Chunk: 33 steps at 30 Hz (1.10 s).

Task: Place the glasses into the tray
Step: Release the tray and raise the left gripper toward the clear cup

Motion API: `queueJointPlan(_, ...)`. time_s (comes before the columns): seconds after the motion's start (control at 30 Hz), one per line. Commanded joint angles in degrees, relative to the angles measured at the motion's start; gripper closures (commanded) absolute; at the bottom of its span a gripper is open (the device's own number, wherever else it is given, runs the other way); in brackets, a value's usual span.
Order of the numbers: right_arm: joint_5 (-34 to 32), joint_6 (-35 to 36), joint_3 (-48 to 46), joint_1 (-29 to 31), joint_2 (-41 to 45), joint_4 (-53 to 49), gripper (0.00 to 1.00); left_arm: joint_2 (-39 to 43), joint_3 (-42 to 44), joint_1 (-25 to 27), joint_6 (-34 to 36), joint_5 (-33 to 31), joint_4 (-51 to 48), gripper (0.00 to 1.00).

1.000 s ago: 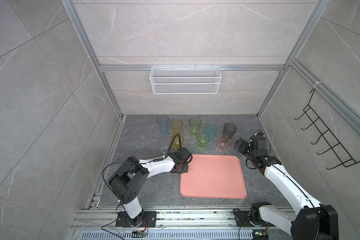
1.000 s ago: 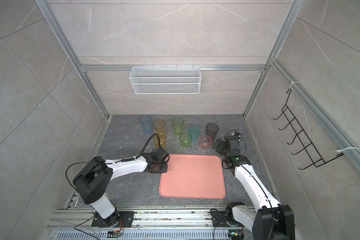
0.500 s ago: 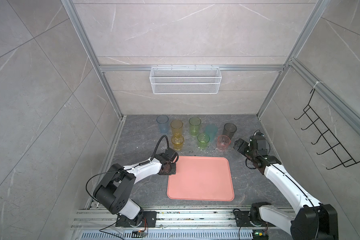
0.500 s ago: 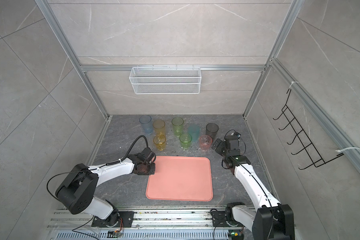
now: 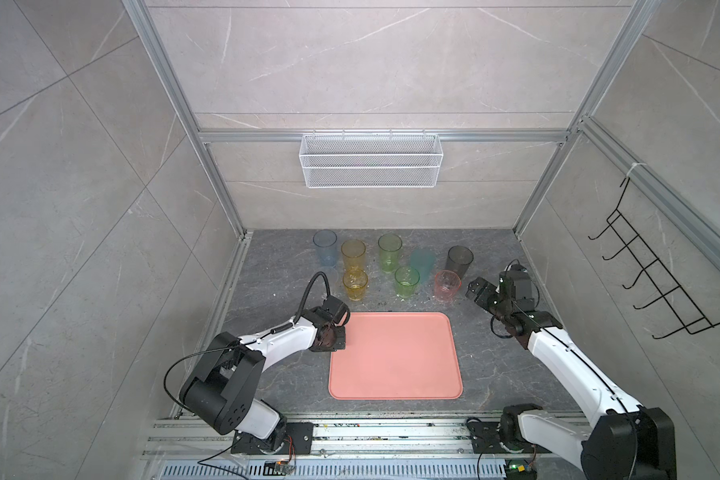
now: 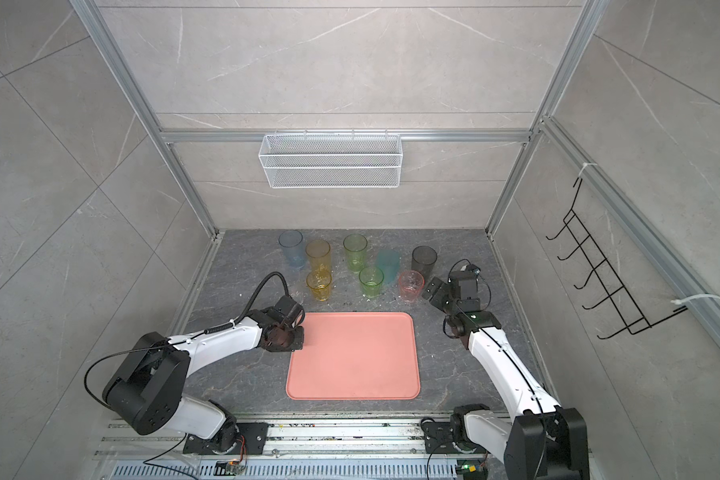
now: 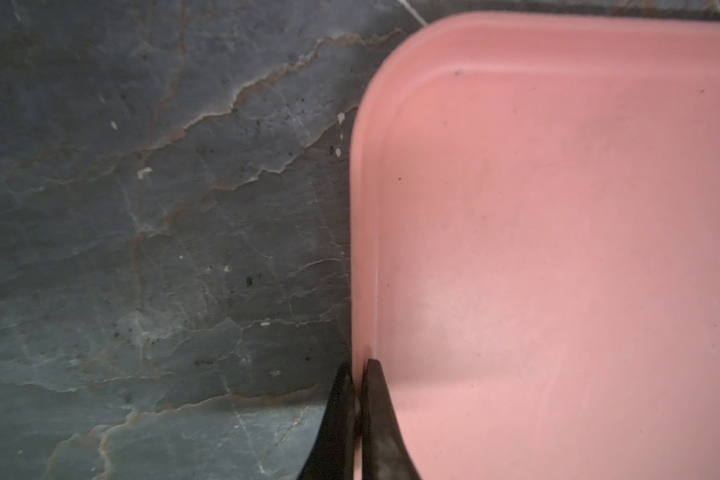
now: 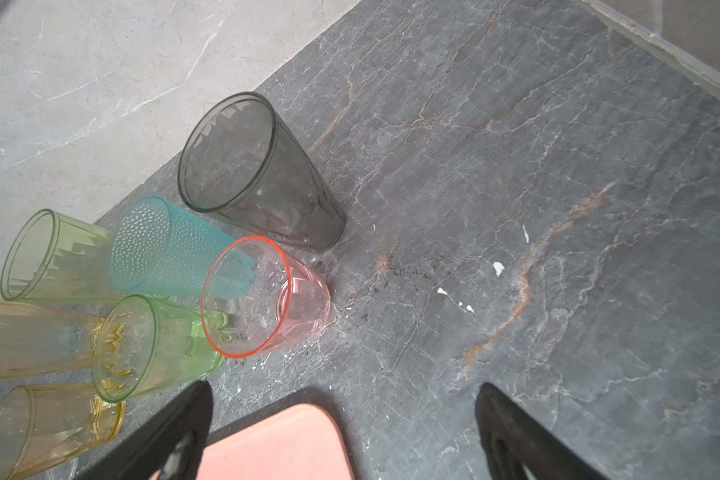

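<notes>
The salmon-pink tray lies flat on the dark stone floor with nothing in it. My left gripper is shut on the tray's left rim near its far corner. Several glasses stand behind the tray: blue, tall amber, tall green, teal, smoky, short amber, short green and pink. My right gripper hangs open just right of the pink glass, holding nothing.
A white wire basket hangs on the back wall. A black hook rack sticks out from the right wall. Aluminium rails run along the front edge. Bare floor lies right of the tray.
My left gripper has dragged the tray leftward across the floor, most of the way in the first half second. The right arm and the glasses have stayed put.
</notes>
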<state>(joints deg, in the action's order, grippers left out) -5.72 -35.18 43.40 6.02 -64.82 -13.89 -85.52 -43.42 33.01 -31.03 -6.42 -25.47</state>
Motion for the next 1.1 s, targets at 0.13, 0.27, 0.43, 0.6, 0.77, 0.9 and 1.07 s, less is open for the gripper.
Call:
queueJointPlan(0.13,5.2,1.4,-0.6,-0.1,1.5,4.1,0.00,7.2,1.1,-0.7,-1.9,-1.4,-1.4,0.59)
queueJointPlan(0.27,8.0,2.2,-2.3,-0.1,3.2,7.0,0.00,12.0,-0.7,-0.7,-2.8,-3.5,-4.3,0.48)
queueJointPlan(0.43,11.5,2.7,-2.4,-0.1,2.9,8.4,0.01,15.9,-5.2,-1.2,-4.3,-8.6,-10.7,0.36)
queueJointPlan(0.6,18.9,3.4,-3.9,-0.2,3.1,14.1,0.02,17.7,-10.8,-5.4,-5.8,-10.8,-15.2,0.28)
queueJointPlan(0.77,23.7,4.2,-5.3,1.6,3.0,19.1,0.03,17.9,-15.3,-10.9,-5.1,-8.9,-15.6,0.25)
queueJointPlan(0.9,23.7,6.4,-5.0,5.6,2.6,20.7,0.03,16.2,-19.2,-15.1,-5.3,-5.6,-15.5,0.23)
queueJointPlan(1.07,22.1,10.4,-4.4,12.5,1.5,22.1,0.03,12.3,-23.2,-18.3,-8.2,-1.8,-14.8,0.23)
